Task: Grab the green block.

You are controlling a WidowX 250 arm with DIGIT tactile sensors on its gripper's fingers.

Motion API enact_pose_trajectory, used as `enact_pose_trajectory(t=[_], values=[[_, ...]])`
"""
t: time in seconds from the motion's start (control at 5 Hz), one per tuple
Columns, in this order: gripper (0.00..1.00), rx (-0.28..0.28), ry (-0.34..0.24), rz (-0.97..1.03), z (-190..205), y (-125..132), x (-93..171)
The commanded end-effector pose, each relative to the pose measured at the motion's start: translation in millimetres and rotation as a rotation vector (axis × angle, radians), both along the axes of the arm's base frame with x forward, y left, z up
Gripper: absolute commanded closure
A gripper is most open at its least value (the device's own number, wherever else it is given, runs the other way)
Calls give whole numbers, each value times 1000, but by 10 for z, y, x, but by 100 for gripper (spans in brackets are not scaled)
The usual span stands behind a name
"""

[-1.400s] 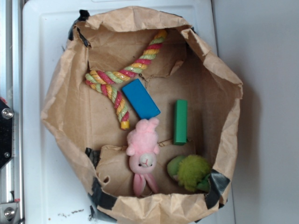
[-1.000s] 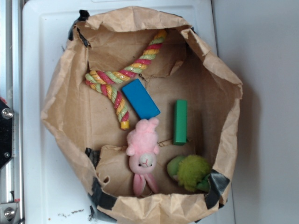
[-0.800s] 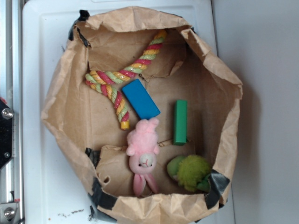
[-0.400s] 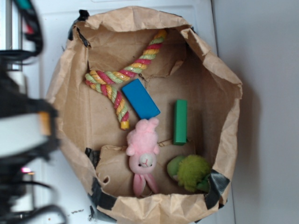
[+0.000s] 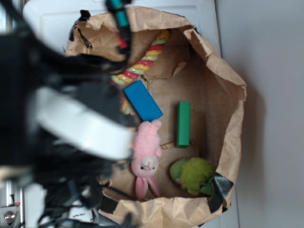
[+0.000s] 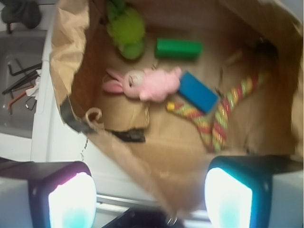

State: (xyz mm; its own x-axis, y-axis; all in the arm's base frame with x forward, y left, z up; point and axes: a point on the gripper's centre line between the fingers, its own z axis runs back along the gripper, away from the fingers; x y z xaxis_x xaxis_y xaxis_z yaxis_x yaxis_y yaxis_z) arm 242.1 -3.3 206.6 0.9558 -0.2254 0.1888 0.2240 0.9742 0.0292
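Note:
The green block (image 5: 183,124) lies flat on the floor of the brown paper bag (image 5: 230,99), right of centre, with nothing touching it. The wrist view shows the green block (image 6: 178,49) at the top, far from my gripper (image 6: 149,199). The gripper is open, its two lit pads wide apart with nothing between them, hanging above the bag's near wall (image 6: 156,156). In the exterior view my blurred arm (image 5: 71,123) covers the bag's left side, well left of the block.
Also in the bag are a blue block (image 5: 143,100), a pink bunny toy (image 5: 147,156), a fuzzy yellow-green plush (image 5: 192,175) and a striped rope toy (image 5: 145,61). The bag's tall crumpled walls ring them. Loose tools (image 6: 19,80) lie beside the white surface.
My arm came in from the left and now covers the bag's left half, blurred with motion. The green block and the toys have not moved.

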Motion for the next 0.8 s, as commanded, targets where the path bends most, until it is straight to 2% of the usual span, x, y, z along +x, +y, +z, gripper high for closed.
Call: enact_pose_trajectory(t=[0.0, 0.2, 0.4, 0.6], values=[[0, 171, -62, -325, 24, 46, 397], [0, 207, -62, -468, -34, 82, 527], [0, 220, -70, -601, -94, 132, 586], [0, 194, -64, -617, -121, 176, 604]])
